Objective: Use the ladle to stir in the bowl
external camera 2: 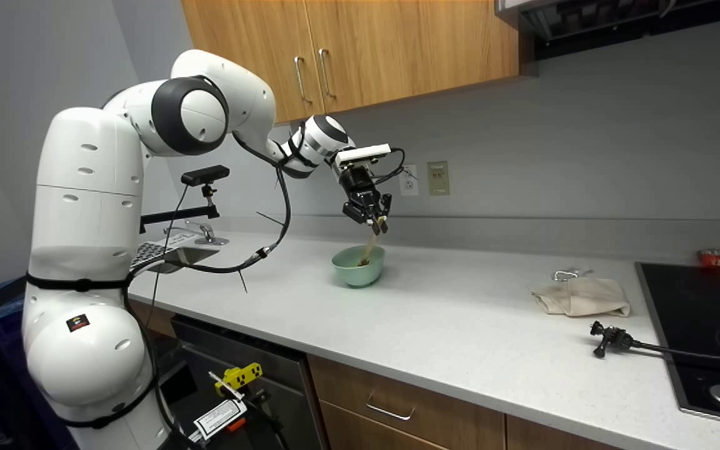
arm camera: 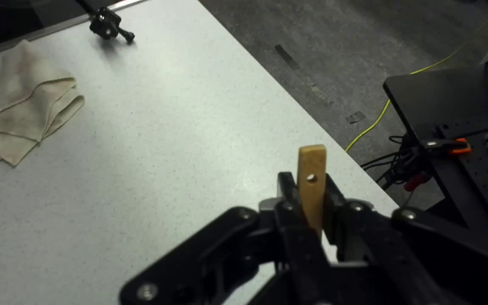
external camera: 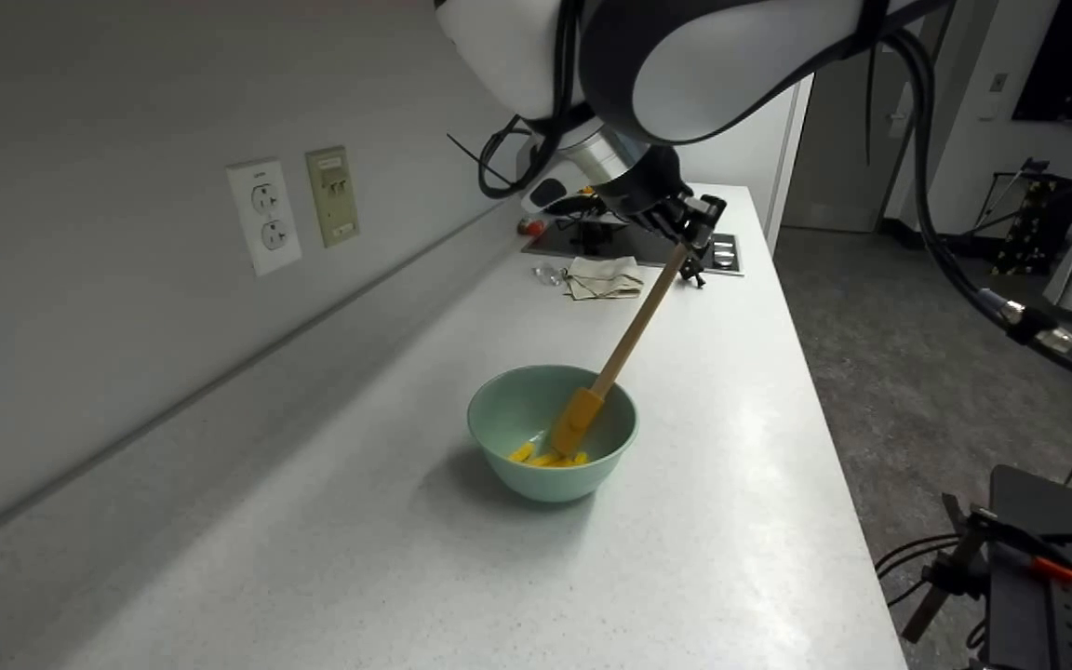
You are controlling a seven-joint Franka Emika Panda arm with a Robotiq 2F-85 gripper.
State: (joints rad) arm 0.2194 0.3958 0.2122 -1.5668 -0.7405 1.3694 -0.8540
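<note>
Wrist view and both exterior views share the long white tabletop (external camera: pixel 359 558). Over it reaches the robot arm (external camera 2: pixel 104 162), bent down toward the mint-green bowl (external camera: pixel 550 486), which sits upright there with nothing seen bracing it. I judge the bowl light and smooth, likely to skid or tip if its wall is pushed hard. The ladle (external camera: pixel 622 352) slants down into it, pale wooden handle rising past the rim, yellow flat end inside. That handle should prove stiff and light, the head perhaps a little rubbery; nothing about it seems fragile. The fingers (arm camera: pixel 287 186) are clamped on the handle near its upper end, one on each side, the holed tip poking out beyond them. So high a hold keeps them clear of the bowl but makes a long lever, and flat smooth wood could twist under load; a slightly lower grip should steady it. Smallest come the yellow pieces (external camera: pixel 522 452) at the bowl's bottom; the head is right by them, though contact is hard to tell from this angle.
</note>
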